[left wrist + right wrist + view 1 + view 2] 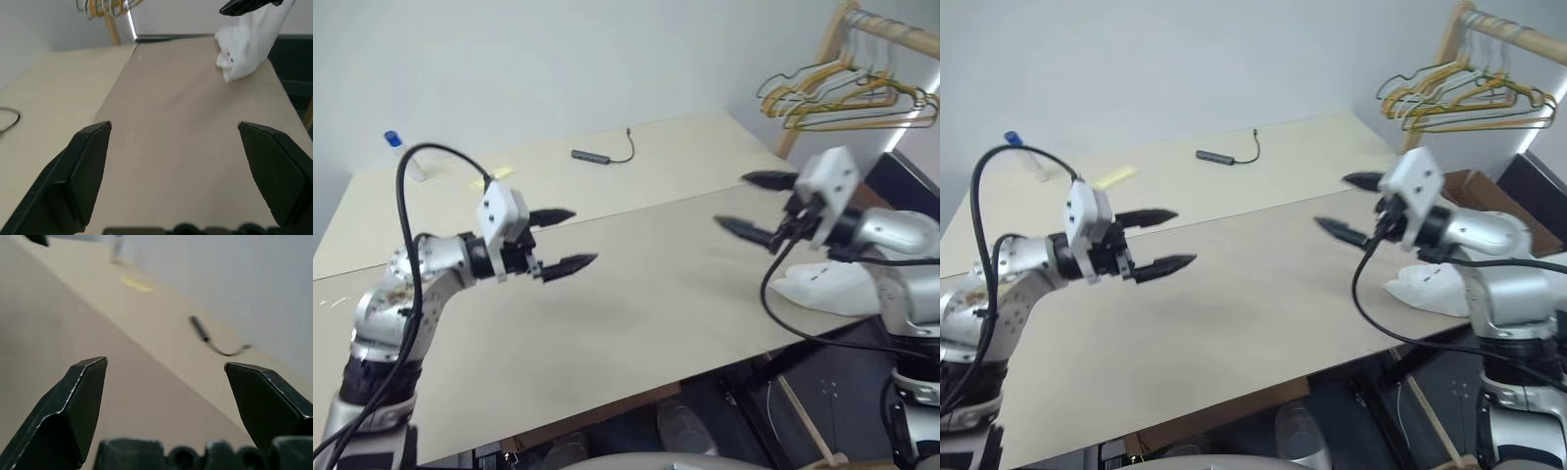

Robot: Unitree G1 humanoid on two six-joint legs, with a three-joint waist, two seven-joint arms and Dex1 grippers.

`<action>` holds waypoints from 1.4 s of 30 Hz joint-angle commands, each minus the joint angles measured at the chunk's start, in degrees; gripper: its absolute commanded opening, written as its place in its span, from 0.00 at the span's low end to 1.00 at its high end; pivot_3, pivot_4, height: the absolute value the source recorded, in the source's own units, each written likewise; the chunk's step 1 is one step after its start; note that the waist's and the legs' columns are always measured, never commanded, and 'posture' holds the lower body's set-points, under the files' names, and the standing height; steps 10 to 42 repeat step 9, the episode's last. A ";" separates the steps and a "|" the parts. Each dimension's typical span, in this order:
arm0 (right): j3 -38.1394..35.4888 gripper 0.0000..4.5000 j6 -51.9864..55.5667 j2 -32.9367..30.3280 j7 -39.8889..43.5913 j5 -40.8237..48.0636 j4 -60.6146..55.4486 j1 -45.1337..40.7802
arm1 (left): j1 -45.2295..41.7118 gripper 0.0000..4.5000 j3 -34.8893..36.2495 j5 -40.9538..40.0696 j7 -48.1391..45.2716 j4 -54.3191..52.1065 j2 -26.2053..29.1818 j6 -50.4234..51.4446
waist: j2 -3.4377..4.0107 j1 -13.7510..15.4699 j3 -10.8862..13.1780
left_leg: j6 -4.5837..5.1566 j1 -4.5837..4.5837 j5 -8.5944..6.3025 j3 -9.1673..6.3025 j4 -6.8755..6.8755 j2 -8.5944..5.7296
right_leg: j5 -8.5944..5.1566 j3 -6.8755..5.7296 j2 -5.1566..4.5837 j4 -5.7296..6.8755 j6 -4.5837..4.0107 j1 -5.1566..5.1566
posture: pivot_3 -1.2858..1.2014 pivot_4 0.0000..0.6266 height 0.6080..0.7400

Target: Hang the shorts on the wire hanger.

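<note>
The shorts (824, 286) lie as a bunched white heap at the table's right edge, partly behind my right arm; they show too in the left wrist view (247, 46). Several wire hangers (847, 98) hang bunched on a rail at the far right. A darker wire runs among the yellowish ones, and I cannot tell whether it is the wire hanger. My left gripper (584, 236) hovers open over the table's left half, empty, pointing right. My right gripper (730, 200) hovers open and empty over the right half, pointing left, just above and left of the shorts.
The beige table (636, 313) has a seam running across it. At its far side lie a black dongle with a cable (595, 156), a yellow scrap (499, 172) and a blue-capped bottle (393, 143). A wooden rack post (815, 73) stands beyond the right corner.
</note>
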 commanded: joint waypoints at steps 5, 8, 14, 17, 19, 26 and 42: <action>1.37 1.00 -2.84 0.65 6.55 -0.96 4.63 -5.03 | 3.64 1.00 6.33 -3.46 1.72 -7.50 1.50 1.24 | -0.01 7.21 0.07 | -0.04 -0.43 0.02 -0.12 0.02 -0.05 | 0.10 -0.12 -0.04 0.04 -0.16 -0.75 | 0.49 0.00 1.00; 1.49 1.00 -2.97 0.70 7.35 -1.37 4.99 -5.34 | 3.80 1.00 6.71 -4.15 2.30 -8.41 1.16 1.82 | -0.01 9.30 0.07 | -0.07 -0.50 0.03 -0.14 0.02 -0.07 | 0.13 -0.17 -0.04 0.05 -0.22 -0.80 | 0.49 0.00 1.00; 1.51 1.00 -2.83 0.74 7.52 -1.35 4.82 -5.32 | 3.64 1.00 6.68 -4.21 2.62 -8.37 0.91 1.80 | -0.01 9.30 0.07 | -0.09 -0.52 0.04 -0.13 0.02 -0.07 | 0.15 -0.16 -0.04 0.05 -0.24 -0.83 | 0.49 0.00 1.00; 1.51 1.00 -2.83 0.74 7.52 -1.35 4.82 -5.32 | 3.64 1.00 6.68 -4.21 2.62 -8.37 0.91 1.80 | -0.01 9.30 0.07 | -0.09 -0.52 0.04 -0.13 0.02 -0.07 | 0.15 -0.16 -0.04 0.05 -0.24 -0.83 | 0.49 0.00 1.00; 1.51 1.00 -2.83 0.74 7.52 -1.35 4.82 -5.32 | 3.64 1.00 6.68 -4.21 2.62 -8.37 0.91 1.80 | -0.01 9.30 0.07 | -0.09 -0.52 0.04 -0.13 0.02 -0.07 | 0.15 -0.16 -0.04 0.05 -0.24 -0.83 | 0.49 0.00 1.00; 1.51 1.00 -2.83 0.74 7.52 -1.35 4.82 -5.32 | 3.64 1.00 6.68 -4.21 2.62 -8.37 0.91 1.80 | -0.01 9.30 0.07 | -0.09 -0.52 0.04 -0.13 0.02 -0.07 | 0.15 -0.16 -0.04 0.05 -0.24 -0.83 | 0.49 0.00 1.00; 1.51 1.00 -2.83 0.74 7.52 -1.35 4.82 -5.32 | 3.64 1.00 6.68 -4.21 2.62 -8.37 0.91 1.80 | -0.01 9.30 0.07 | -0.09 -0.52 0.04 -0.13 0.02 -0.07 | 0.15 -0.16 -0.04 0.05 -0.24 -0.83 | 0.49 0.00 1.00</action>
